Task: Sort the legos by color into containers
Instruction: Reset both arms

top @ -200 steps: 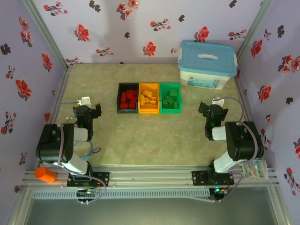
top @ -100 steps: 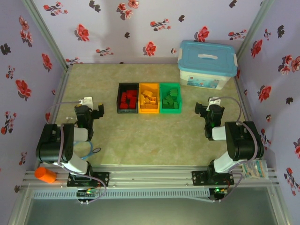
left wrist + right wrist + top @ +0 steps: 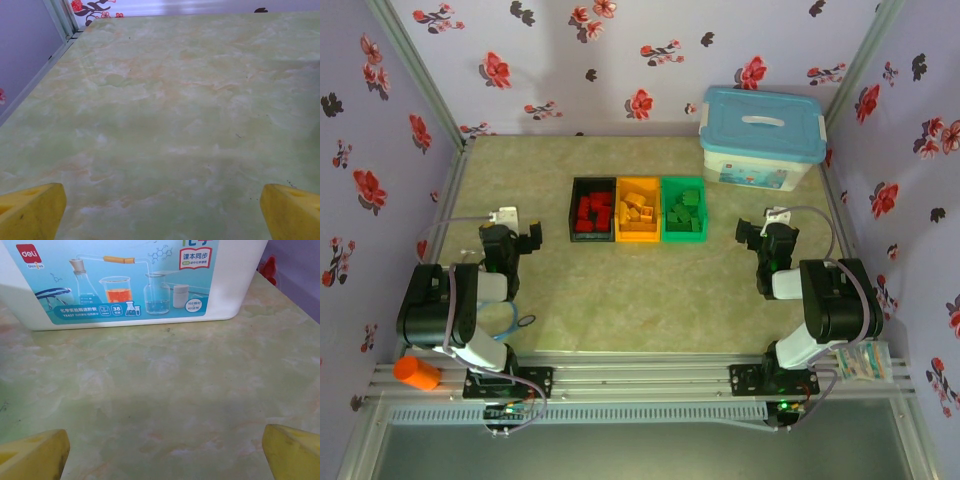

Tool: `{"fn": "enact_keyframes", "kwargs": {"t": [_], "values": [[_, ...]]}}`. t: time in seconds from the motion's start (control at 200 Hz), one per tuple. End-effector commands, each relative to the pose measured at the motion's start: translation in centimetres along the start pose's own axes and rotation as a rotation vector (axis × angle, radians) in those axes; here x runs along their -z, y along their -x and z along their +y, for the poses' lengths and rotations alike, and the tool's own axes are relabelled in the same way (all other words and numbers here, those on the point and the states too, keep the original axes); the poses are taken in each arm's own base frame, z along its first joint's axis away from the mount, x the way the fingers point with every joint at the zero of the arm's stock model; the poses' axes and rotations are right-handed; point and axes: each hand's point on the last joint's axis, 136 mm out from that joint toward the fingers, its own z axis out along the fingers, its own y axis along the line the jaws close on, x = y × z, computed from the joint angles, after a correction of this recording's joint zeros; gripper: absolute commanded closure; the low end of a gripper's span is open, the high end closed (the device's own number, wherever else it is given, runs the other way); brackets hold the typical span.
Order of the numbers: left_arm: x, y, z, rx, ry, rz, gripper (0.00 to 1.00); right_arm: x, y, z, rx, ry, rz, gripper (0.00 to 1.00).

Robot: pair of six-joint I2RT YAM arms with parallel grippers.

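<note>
Three small bins stand side by side mid-table: a black bin (image 3: 592,210) with red legos (image 3: 592,212), a yellow-orange bin (image 3: 638,209) with yellow-orange legos (image 3: 639,211), a green bin (image 3: 683,209) with green legos (image 3: 683,206). My left gripper (image 3: 509,237) rests low at the left, open, apart from the bins. Its yellow fingertips (image 3: 31,210) stand wide over bare table. My right gripper (image 3: 767,237) sits at the right, open, with nothing between its yellow fingertips (image 3: 292,451).
A large white box with a light blue lid (image 3: 761,137) stands at the back right; its labelled side (image 3: 125,280) faces the right wrist camera. An orange cylinder (image 3: 417,373) lies by the left arm's base. Flowered walls enclose the table.
The left gripper has opened a little further. The right gripper has shifted slightly left and turned. The bins and legos have not moved.
</note>
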Motion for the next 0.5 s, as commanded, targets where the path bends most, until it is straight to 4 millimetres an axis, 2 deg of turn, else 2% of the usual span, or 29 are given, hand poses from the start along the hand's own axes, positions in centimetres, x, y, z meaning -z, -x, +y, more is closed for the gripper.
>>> {"fn": "enact_keyframes", "kwargs": {"t": [0.0, 0.495], "values": [[-0.19, 1.22, 0.28, 0.005, 0.012, -0.027, 0.00, -0.14, 1.05, 0.10, 0.000, 0.009, -0.024, 0.01], [-0.45, 1.05, 0.27, 0.023, -0.025, -0.010, 0.00, -0.14, 1.12, 0.09, -0.001, 0.008, -0.026, 0.01]]}}
